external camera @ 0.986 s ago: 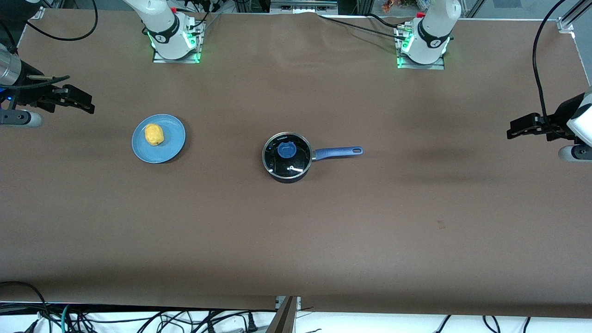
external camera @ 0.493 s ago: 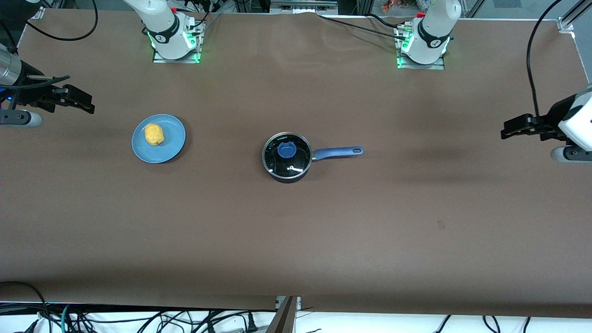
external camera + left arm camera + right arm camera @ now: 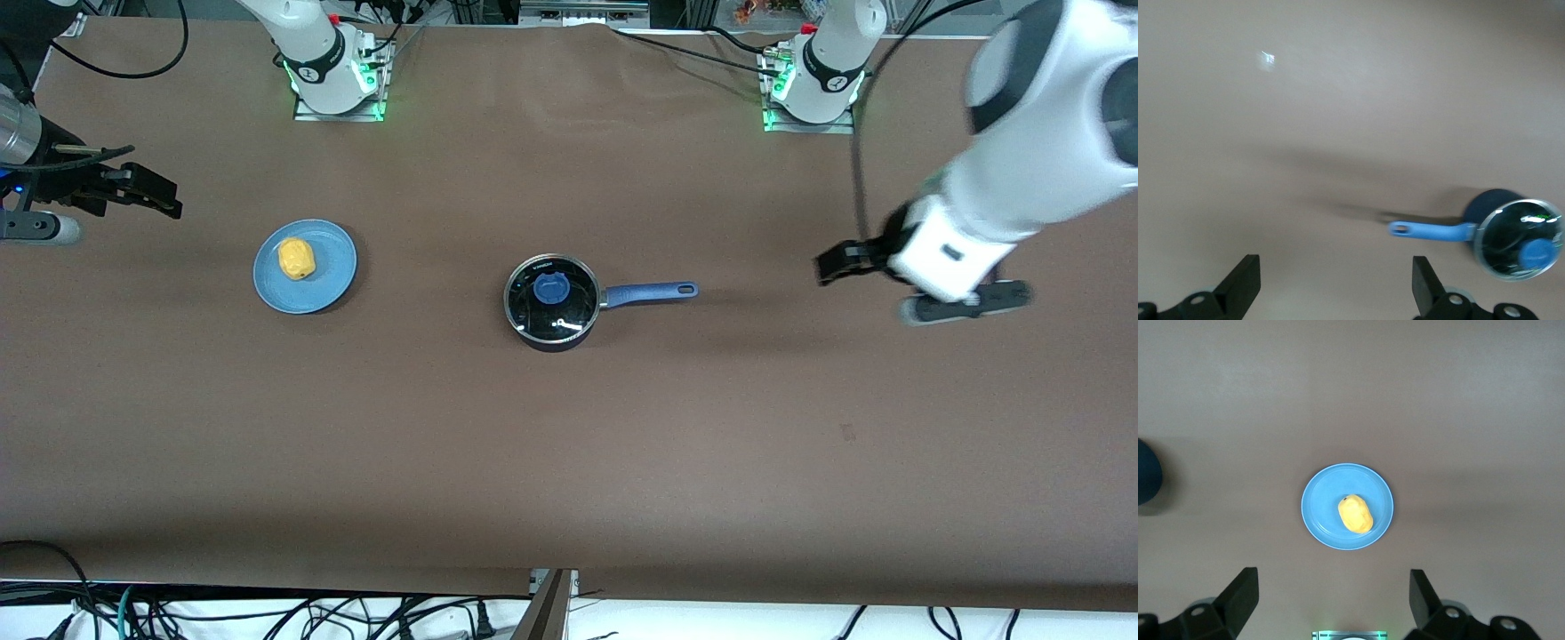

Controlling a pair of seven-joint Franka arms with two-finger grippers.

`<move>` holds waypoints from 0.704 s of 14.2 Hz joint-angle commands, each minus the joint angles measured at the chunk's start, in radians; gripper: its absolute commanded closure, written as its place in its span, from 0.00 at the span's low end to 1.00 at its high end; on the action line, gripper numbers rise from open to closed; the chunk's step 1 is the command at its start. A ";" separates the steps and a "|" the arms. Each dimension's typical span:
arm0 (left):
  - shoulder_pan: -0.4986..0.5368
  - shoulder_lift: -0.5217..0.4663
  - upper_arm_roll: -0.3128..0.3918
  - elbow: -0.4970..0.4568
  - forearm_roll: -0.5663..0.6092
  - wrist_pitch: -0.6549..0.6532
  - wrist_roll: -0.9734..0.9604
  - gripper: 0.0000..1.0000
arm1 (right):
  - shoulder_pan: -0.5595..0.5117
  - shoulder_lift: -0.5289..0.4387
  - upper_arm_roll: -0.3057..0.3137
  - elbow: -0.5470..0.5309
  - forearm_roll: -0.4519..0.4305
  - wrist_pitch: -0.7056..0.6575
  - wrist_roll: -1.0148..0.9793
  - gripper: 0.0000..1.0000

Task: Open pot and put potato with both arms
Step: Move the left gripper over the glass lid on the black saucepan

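Observation:
The black pot stands mid-table with its glass lid and blue knob on; its blue handle points toward the left arm's end. It also shows in the left wrist view. The yellow potato lies on a blue plate toward the right arm's end, and also shows in the right wrist view. My left gripper is open and empty over bare table past the handle's tip. My right gripper is open and empty, waiting over the table's right-arm end, apart from the plate.
The brown table cloth is bare around the pot and the plate. Both arm bases stand along the edge farthest from the front camera. Cables hang off the table's near edge.
My left arm has swung in from its end of the table toward the pot's handle, gripper open. The right arm, pot and potato have not moved.

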State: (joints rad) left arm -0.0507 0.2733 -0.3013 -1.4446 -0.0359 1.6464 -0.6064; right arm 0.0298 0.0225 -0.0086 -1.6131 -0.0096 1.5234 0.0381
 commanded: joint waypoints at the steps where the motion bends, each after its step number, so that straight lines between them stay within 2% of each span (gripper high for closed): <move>1: -0.125 0.065 0.001 0.013 0.004 0.068 -0.217 0.00 | -0.016 -0.012 0.016 -0.011 0.002 0.001 0.014 0.00; 5: -0.316 0.197 0.005 0.021 0.022 0.243 -0.435 0.00 | -0.016 -0.012 0.016 -0.011 0.002 0.004 0.014 0.00; 10: -0.458 0.314 0.005 0.023 0.111 0.364 -0.630 0.00 | -0.016 -0.012 0.016 -0.011 0.003 0.001 0.014 0.00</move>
State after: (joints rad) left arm -0.4650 0.5549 -0.3072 -1.4470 0.0397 1.9839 -1.1724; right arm 0.0286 0.0225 -0.0071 -1.6145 -0.0095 1.5232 0.0382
